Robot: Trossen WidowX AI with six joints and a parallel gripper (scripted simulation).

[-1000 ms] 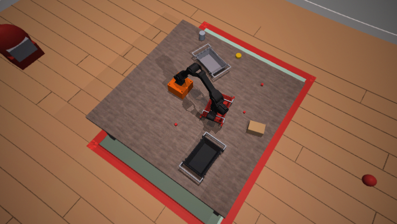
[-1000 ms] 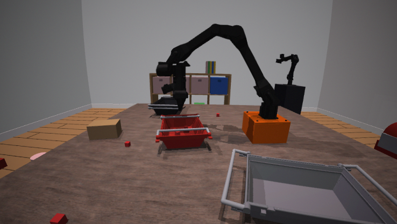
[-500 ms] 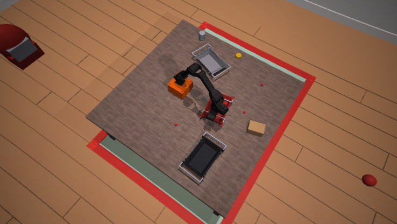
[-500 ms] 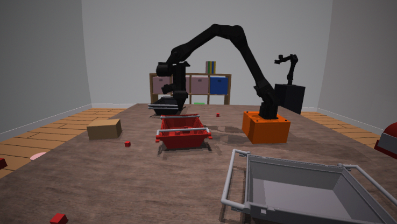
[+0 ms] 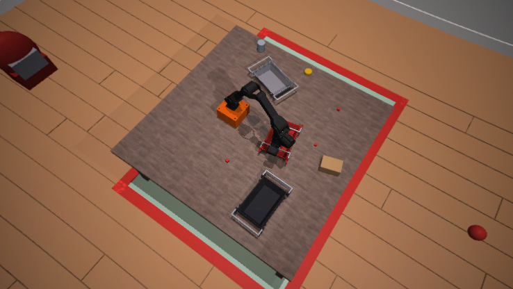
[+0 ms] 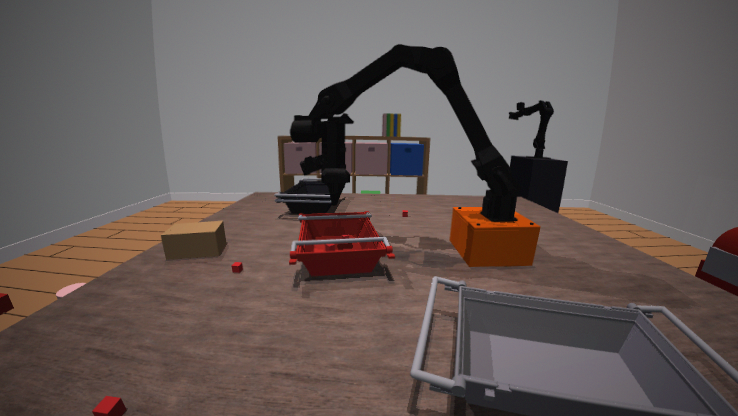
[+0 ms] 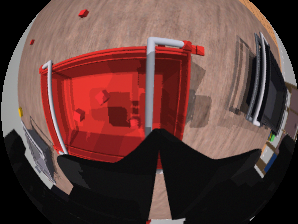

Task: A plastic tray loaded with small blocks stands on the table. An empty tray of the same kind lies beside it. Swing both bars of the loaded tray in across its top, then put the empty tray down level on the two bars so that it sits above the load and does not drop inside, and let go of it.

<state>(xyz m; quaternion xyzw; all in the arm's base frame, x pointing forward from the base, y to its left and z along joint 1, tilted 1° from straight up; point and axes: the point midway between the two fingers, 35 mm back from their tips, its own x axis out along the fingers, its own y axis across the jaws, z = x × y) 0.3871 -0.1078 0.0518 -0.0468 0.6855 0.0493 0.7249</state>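
The red tray (image 5: 295, 134) (image 6: 341, 262) (image 7: 107, 137) stands on the table with small red blocks (image 7: 102, 96) inside. Its far bar (image 6: 335, 218) (image 7: 150, 90), the one toward the black tray, lies in across the top. Its near bar (image 6: 341, 240) (image 7: 51, 105) also lies in across the top at the other end. My gripper (image 6: 334, 201) (image 7: 158, 132) is shut and empty, pointing down, its tips close to the far bar; contact cannot be told. An empty grey tray (image 5: 274, 80) (image 6: 558, 361) and an empty black tray (image 5: 263, 204) (image 6: 310, 204) (image 7: 272, 95) stand on either side, bars swung out.
The orange arm base (image 5: 233, 112) (image 6: 501, 245) stands beside the red tray. A tan box (image 5: 331, 165) (image 6: 193, 240) is on the other side. Loose red cubes (image 5: 226, 160) (image 5: 315, 144) (image 6: 237, 267) lie around. A grey cylinder (image 5: 261, 46) and yellow disc (image 5: 308, 71) are near the grey tray.
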